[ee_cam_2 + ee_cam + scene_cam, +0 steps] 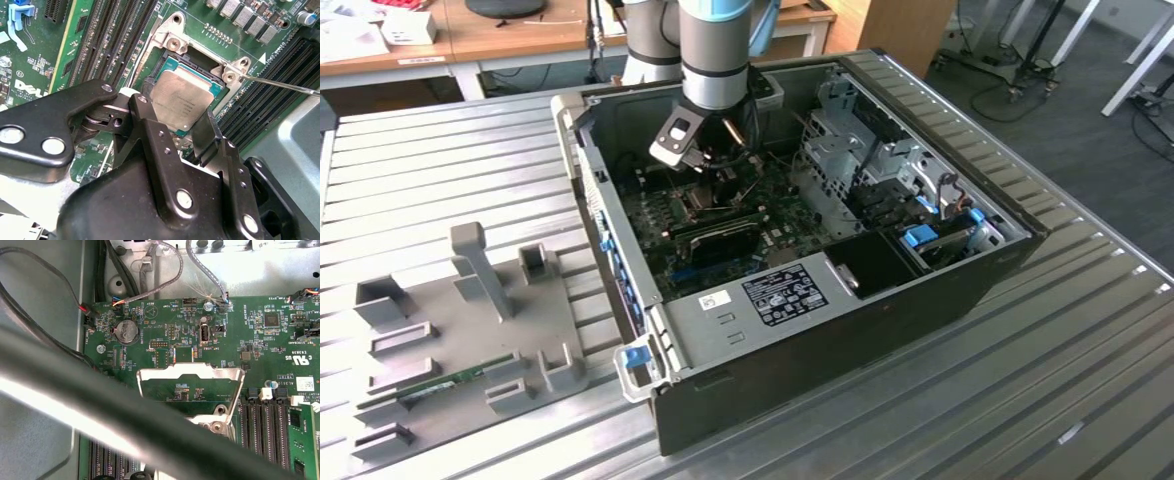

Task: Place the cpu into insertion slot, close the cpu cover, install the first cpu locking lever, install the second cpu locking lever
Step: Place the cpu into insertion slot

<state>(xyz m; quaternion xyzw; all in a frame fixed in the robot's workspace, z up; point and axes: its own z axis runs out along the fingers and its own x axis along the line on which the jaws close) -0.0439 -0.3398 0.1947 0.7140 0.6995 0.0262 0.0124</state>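
The cpu (184,99), a silvery square chip with a green edge, lies level in the insertion slot (172,42), whose silvery rim shows around it. My gripper (175,114) reaches down into the open computer case (854,300), and its black fingers (142,107) press against two opposite sides of the chip. The cpu cover (190,373), a thin metal frame, stands swung up and open past the socket. One locking lever (280,86), a thin metal rod, sticks out beside the socket, unlatched. In the exterior view the gripper (710,172) hangs over the green board.
Long black memory slots (115,35) flank the socket on both sides. Cables (150,270) run along the case wall. A drive cage (854,160) fills the case's side on the exterior view's right. A grey fixture plate (467,330) lies on the ribbed metal table on the exterior view's left.
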